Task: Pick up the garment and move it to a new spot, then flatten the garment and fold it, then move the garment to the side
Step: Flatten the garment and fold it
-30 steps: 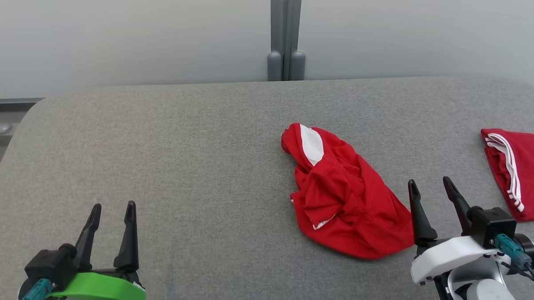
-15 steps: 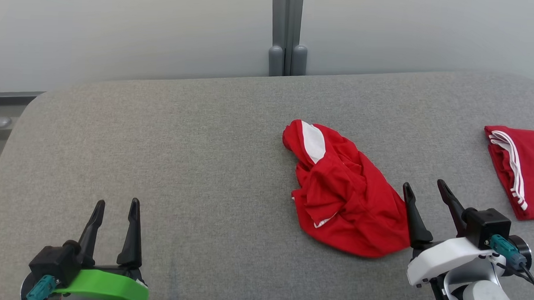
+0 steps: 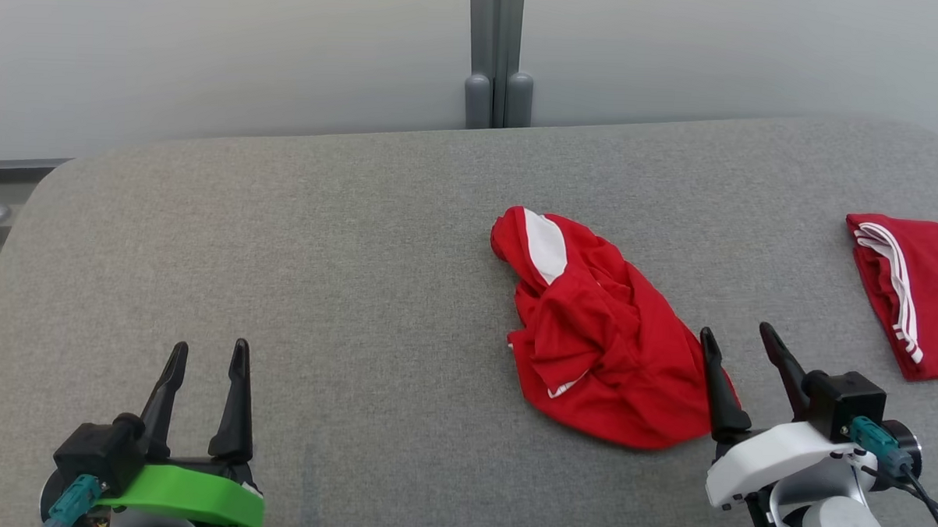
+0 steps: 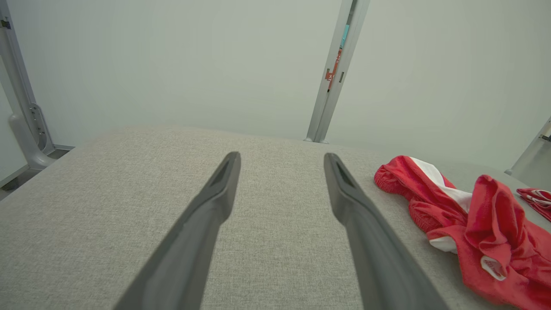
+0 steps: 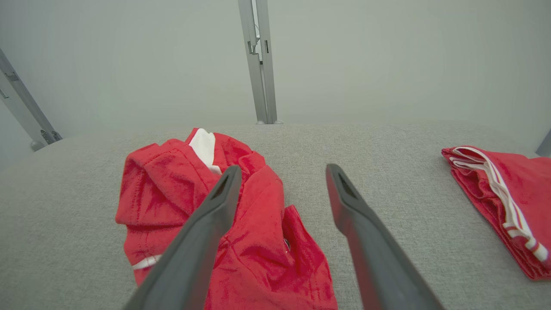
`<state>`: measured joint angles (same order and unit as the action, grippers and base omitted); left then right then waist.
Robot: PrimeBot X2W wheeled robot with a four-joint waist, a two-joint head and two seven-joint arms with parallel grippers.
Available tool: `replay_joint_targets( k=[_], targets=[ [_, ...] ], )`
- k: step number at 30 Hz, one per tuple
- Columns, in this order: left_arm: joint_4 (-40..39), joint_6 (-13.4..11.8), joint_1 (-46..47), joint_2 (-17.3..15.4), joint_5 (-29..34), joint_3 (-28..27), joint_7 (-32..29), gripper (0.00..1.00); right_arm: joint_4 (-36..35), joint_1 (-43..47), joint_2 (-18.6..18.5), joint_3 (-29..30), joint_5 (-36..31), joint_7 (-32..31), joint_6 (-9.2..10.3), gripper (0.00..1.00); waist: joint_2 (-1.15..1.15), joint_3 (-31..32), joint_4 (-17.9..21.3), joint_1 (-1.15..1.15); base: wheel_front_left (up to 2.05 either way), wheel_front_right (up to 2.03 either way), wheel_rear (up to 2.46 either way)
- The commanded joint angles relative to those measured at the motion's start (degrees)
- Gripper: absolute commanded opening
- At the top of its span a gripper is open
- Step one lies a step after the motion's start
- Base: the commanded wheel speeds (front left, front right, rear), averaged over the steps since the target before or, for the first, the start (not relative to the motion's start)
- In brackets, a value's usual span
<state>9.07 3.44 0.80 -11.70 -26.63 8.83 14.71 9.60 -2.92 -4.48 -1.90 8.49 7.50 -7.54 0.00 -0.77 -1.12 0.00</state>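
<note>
Parted and empty, the right gripper (image 3: 735, 332) is hanging low over the grey fabric-covered counter (image 3: 321, 250) at the near right end of the crumpled red garment with a white panel (image 3: 599, 338). In the right wrist view this gripper (image 5: 284, 170) is showing its left finger crossing the garment (image 5: 172, 185) while its right finger is lying over bare counter, so the heap is sitting just ahead and to the left of the jaws' centre line. Whether a fingertip is touching the fabric I cannot tell. The garment is lying right of the counter's middle, its long axis running diagonally from the white-panelled end, far and to the left, toward the rounded hem beside the right gripper. The left gripper (image 3: 209, 346), likewise spread and carrying nothing, is waiting well apart at the near left, and its wrist view is placing the garment (image 4: 486, 215) off to its right, so the right arm is looking the nearer one for the pick. Open room is lying mostly leftward, where a broad bare stretch of counter is spreading between the garment and the left gripper. Rightward the margin is narrowing, because a folded red garment with white stripes (image 3: 936, 295) is occupying the counter's right edge. A grey upright post (image 3: 494, 54) is standing behind the far edge, clear of any likely path.
</note>
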Motion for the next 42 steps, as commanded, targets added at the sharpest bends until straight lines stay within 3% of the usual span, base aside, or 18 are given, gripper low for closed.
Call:
replay_joint_targets(
  k=[1,8,13,21,22,23,33,42],
  targets=[
    [-0.37,-0.39,1.28,-0.25,-0.03,0.00,-0.06,1.00,0.31,-0.37,0.04,-0.61,0.42,-0.12,0.11,1.00,0.00,-0.19,-0.26,0.00,0.00,0.00,0.00],
    [-0.73,-0.27,1.85,-0.23,-0.01,0.60,-0.16,1.00,2.60,-5.02,-0.90,-7.93,1.24,-3.92,0.10,1.00,0.00,-1.84,-1.03,0.00,0.00,0.00,0.00],
    [-0.29,0.15,2.71,0.39,-0.06,1.35,-0.06,1.00,8.32,-11.42,-0.47,-12.10,1.58,-7.22,0.11,1.00,0.00,-3.03,-2.54,0.00,0.00,0.00,0.00],
    [0.24,0.63,3.71,0.46,-0.19,1.93,0.09,1.00,19.51,-18.03,0.74,-11.74,-0.53,-10.29,0.11,1.00,0.00,-3.65,-5.34,0.00,0.00,0.00,0.00],
    [0.33,0.66,3.75,0.41,-0.19,1.98,0.11,1.00,20.42,-18.41,0.79,-11.07,-0.91,-10.36,0.11,0.39,0.00,-3.66,-5.57,0.00,0.00,0.00,0.00],
    [0.44,0.67,3.83,0.42,-0.21,2.04,0.14,1.00,21.33,-18.87,0.84,-10.18,-1.51,-10.05,0.11,0.00,0.00,-3.60,-5.87,0.00,0.00,0.00,0.00],
    [0.70,0.42,2.77,0.18,-0.43,2.05,0.29,1.00,24.35,-22.47,1.37,-5.69,-4.03,-6.01,0.11,0.00,0.00,-2.40,-7.02,0.00,0.00,0.00,0.00],
    [0.04,0.14,2.56,0.00,-0.45,1.82,0.37,1.00,21.98,-33.69,1.46,-17.90,0.97,-1.39,0.11,0.00,0.00,-2.03,-7.04,0.00,0.00,0.00,0.00]
  ],
)
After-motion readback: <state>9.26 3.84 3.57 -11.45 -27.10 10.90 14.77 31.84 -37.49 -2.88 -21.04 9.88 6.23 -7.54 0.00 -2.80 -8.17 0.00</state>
